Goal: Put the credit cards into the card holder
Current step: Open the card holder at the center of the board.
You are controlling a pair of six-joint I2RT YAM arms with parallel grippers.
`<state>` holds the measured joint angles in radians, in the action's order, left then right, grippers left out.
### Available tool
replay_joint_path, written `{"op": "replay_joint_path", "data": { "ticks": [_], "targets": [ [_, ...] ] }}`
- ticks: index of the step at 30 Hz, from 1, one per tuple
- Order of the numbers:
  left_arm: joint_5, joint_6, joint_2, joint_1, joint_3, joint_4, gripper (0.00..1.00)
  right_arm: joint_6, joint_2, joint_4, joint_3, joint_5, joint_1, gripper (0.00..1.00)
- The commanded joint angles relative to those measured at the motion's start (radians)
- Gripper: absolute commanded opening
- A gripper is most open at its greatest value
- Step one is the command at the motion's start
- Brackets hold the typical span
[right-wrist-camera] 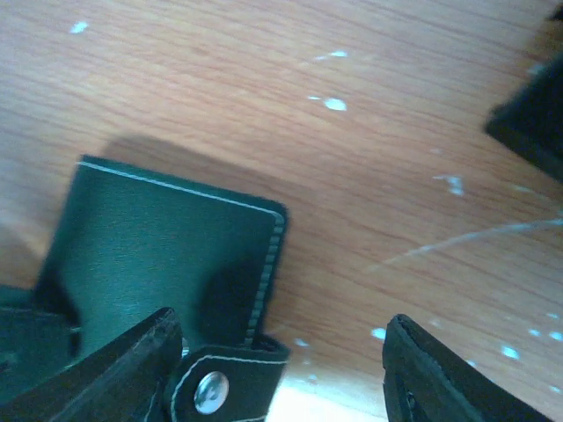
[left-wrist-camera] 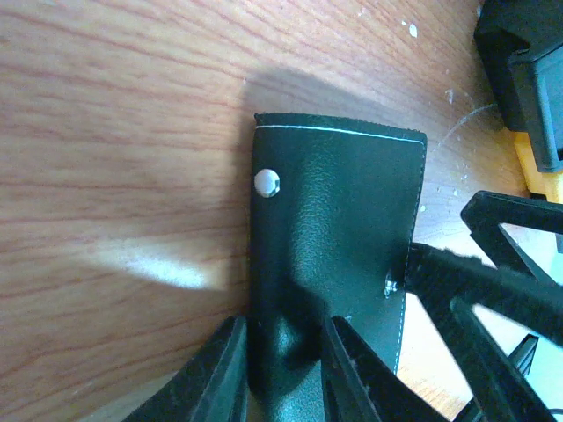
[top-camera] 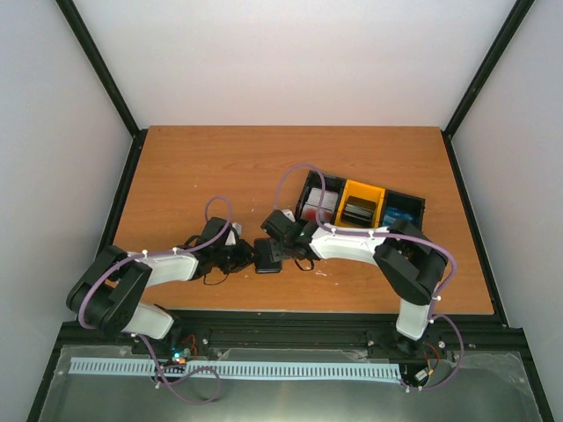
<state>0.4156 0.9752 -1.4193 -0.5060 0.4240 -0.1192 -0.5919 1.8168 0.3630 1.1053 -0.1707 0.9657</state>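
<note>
Surface: wooden table (top-camera: 220,167), walled white; open toward 6 o'clock.
Card holder (top-camera: 267,256): flat near the front edge, between both grippers.
Left gripper (left-wrist-camera: 283,332): at its 9 o'clock, narrowly parted astride one end.
Right gripper (right-wrist-camera: 281,321): at 3 o'clock, wide, empty.
Trays (top-camera: 365,187): 1 o'clock, credit cards (top-camera: 318,204) inside.
Unclear: holder's slots hidden.
</note>
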Motion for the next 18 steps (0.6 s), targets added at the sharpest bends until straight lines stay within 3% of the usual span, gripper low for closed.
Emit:
{"op": "replay_joint_path", "data": {
  "ticks": [1,4,7,18],
  "targets": [
    [-0.008,-0.020,-0.007,0.002,0.012,0.018,0.25,-0.060,-0.011,0.102,0.015,-0.154,0.007,0.61],
    [-0.013,-0.021,0.000,0.003,0.009,0.020,0.25,-0.077,-0.051,0.118,-0.016,-0.190,0.007,0.54],
    [-0.012,-0.027,-0.001,0.003,0.010,0.019,0.25,-0.073,-0.065,0.107,-0.036,-0.197,0.007,0.41],
    [-0.004,-0.023,0.004,0.002,0.003,0.004,0.25,-0.072,-0.022,0.010,-0.068,-0.018,0.001,0.37]
  ]
}}
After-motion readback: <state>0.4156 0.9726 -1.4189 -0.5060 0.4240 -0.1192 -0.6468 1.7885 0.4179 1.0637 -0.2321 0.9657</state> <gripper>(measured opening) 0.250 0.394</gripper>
